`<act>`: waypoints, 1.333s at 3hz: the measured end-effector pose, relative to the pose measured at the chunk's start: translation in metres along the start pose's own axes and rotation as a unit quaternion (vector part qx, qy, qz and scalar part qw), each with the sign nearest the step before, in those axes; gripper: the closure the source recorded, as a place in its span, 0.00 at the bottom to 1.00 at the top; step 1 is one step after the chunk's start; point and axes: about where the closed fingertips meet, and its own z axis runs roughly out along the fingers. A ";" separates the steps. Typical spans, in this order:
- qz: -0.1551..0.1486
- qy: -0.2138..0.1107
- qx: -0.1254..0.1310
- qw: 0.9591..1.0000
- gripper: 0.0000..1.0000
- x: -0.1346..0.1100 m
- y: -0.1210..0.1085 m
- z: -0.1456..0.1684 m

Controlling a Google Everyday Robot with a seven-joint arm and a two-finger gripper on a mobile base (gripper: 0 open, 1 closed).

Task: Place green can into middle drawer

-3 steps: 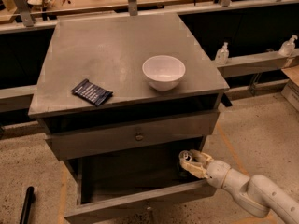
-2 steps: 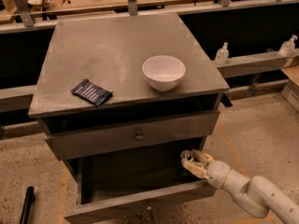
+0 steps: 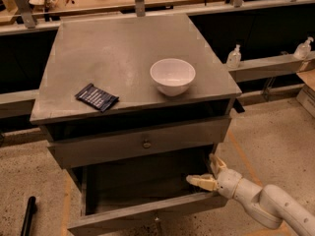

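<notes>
The middle drawer (image 3: 147,211) is pulled out below the cabinet, its dark inside facing up. My gripper (image 3: 207,173) is at the drawer's right front corner, just over the right side wall. It is open and holds nothing. One finger (image 3: 201,181) points left over the drawer and the other (image 3: 216,163) points up. The green can is not in view. The drawer's visible floor shows nothing in it, though it is dark.
The upper drawer front with round knob (image 3: 146,143) is shut. A white bowl (image 3: 172,75) and a dark blue packet (image 3: 96,97) lie on the cabinet top (image 3: 123,48). A black post (image 3: 27,215) stands at the lower left. Two bottles (image 3: 234,57) sit on the right ledge.
My gripper has dropped slightly at the drawer's right side. The bowl, packet and drawers have not moved.
</notes>
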 end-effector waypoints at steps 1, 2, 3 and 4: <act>0.000 0.000 0.000 1.000 0.00 0.000 0.000 0.000; -0.008 0.003 0.000 1.000 0.00 -0.005 0.000 -0.007; -0.018 -0.004 0.019 1.000 0.00 -0.021 -0.007 -0.035; -0.016 -0.020 0.057 0.998 0.00 -0.032 -0.022 -0.079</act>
